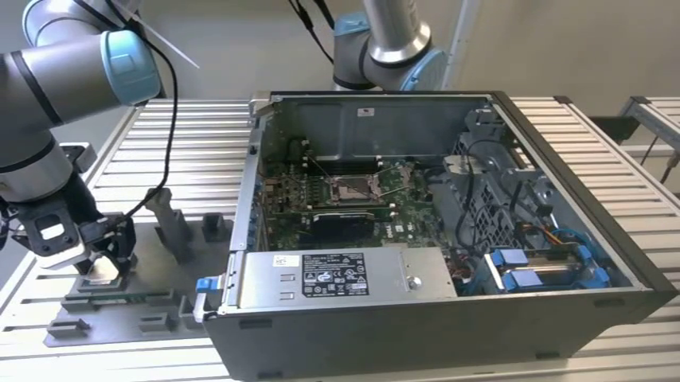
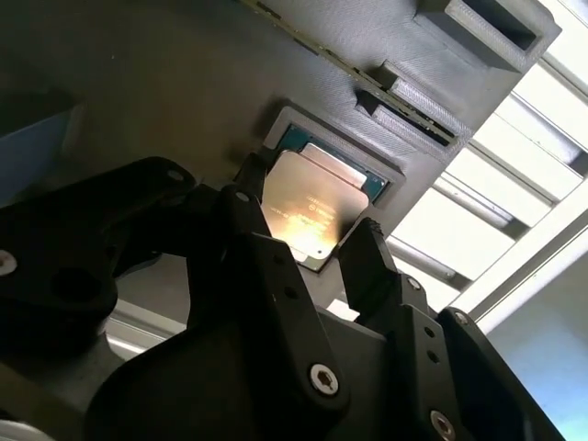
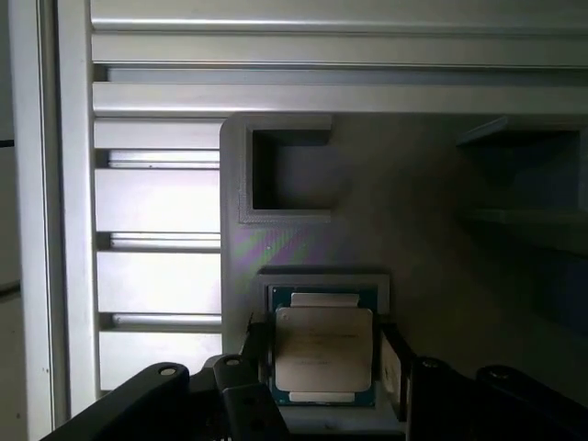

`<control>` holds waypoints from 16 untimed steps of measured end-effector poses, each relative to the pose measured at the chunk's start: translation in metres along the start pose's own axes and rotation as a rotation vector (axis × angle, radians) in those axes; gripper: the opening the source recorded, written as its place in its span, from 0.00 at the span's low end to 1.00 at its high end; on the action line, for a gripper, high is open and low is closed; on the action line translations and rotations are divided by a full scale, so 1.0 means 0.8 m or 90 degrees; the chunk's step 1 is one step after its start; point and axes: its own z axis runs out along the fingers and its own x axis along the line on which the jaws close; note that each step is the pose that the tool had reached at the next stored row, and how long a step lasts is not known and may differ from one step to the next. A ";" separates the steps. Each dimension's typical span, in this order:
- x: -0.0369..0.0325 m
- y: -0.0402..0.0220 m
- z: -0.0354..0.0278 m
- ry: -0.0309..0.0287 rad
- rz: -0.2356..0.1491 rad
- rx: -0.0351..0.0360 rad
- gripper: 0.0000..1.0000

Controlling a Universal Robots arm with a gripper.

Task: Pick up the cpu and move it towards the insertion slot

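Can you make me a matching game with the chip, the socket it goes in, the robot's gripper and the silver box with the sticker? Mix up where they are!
Things:
1. cpu
2. insertion slot
3. gripper
4. power supply

Places:
A. On the green board, deep inside the open computer case
B. Low over the grey fixture, outside the case
C. Lying flat in a recess of the grey fixture
D. Inside the case, a silver box with a label on top

Pairs: 1-C, 2-A, 3-B, 4-D
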 end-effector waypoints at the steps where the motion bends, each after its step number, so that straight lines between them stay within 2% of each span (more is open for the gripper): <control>1: 0.0000 0.0000 -0.0001 0.0002 0.000 0.0001 0.00; 11: -0.0001 0.0001 -0.0011 -0.0007 0.000 -0.0005 0.00; 16: -0.0002 0.0000 -0.0184 0.0000 0.000 0.0000 0.00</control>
